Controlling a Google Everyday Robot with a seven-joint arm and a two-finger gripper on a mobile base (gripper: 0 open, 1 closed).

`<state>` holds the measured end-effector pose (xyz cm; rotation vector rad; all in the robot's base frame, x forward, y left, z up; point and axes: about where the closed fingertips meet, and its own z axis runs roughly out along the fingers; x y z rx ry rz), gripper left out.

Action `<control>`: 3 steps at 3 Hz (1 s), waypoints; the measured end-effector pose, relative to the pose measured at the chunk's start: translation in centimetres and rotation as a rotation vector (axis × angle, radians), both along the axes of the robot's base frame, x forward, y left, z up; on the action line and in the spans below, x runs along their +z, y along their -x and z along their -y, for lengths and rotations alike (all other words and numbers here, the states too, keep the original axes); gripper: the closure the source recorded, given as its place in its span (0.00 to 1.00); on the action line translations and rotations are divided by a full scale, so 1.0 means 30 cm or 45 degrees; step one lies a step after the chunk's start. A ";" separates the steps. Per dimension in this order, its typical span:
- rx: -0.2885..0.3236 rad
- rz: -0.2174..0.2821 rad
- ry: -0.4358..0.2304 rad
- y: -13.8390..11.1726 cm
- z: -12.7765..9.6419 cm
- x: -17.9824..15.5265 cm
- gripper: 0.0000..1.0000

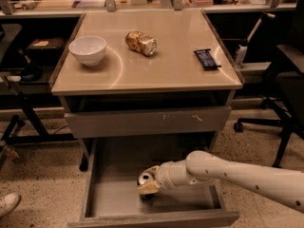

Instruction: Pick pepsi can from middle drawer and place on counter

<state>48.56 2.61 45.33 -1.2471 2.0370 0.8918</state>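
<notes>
My end effector [147,185] grips one pepsi can [144,177] in the middle drawer [102,194]; the table [180,72] carries one white bowl [88,50], one dented can [141,42], one snack bar [207,59].

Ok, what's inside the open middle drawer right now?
The pepsi can, silver top showing, with the tool at it, near the front of the middle drawer. The tool covers most of the can's body, and the arm hides the drawer's right side.

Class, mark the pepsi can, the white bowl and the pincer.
pepsi can [144,178], camera view, its silver top.
white bowl [88,57], camera view, its outer wall.
pincer [149,186], camera view, its tip, inside the middle drawer [109,194] at the can.
</notes>
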 end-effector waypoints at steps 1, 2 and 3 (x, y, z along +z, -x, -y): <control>-0.054 -0.032 0.032 0.012 -0.002 0.137 1.00; -0.083 -0.029 0.084 -0.024 0.011 0.327 1.00; -0.057 0.025 0.141 -0.061 0.015 0.546 1.00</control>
